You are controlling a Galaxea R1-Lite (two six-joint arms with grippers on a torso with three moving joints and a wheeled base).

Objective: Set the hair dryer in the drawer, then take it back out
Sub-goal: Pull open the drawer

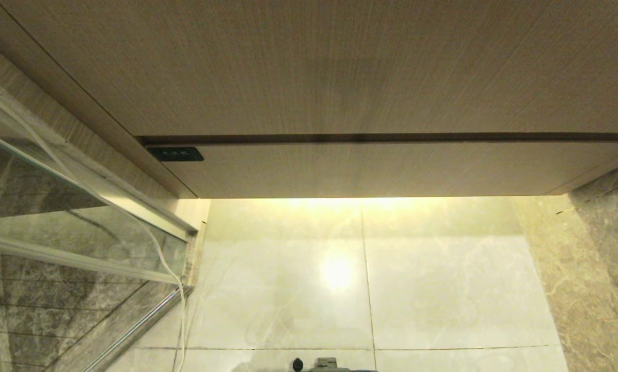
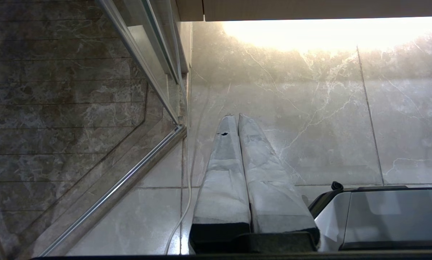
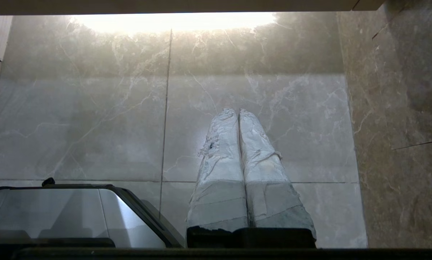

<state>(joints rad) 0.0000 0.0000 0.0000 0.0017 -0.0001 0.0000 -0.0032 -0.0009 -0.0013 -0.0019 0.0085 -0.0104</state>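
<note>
The hair dryer itself is out of view. A pale cord (image 1: pixel 159 248) hangs down beside the glass at the left and reaches the floor (image 2: pixel 187 173). The drawer (image 1: pixel 339 77) shows only as a plain light-wood front across the top of the head view. It is pushed in flush, with a dark seam under it. Neither gripper appears in the head view. My left gripper (image 2: pixel 236 116) hangs over the pale floor tiles, its taped fingers (image 2: pixel 223 155) pressed together, empty. My right gripper (image 3: pixel 237 111) hangs the same way, shut and empty.
A glass shower screen (image 1: pixel 81 243) with a metal frame stands at the left. A dark marble wall (image 1: pixel 598 268) closes the right side. A black socket (image 1: pixel 174 154) sits on the lower wood panel. My base (image 3: pixel 57 213) shows beside both grippers.
</note>
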